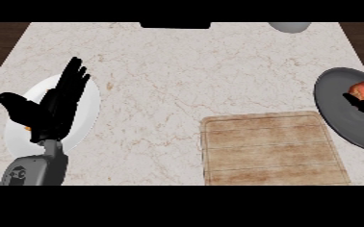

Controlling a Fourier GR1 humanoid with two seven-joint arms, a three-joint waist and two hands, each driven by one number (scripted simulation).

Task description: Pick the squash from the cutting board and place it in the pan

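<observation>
I see the cutting board (274,149) bare, an orange-red thing, likely the squash (359,90), in the pan (341,106) at far right under dark fingers, right hand's state unclear, left hand (57,103) resting open over a white plate (85,120) — placement looks nearly done.

One head view looks steeply down on the counter (177,67).
</observation>
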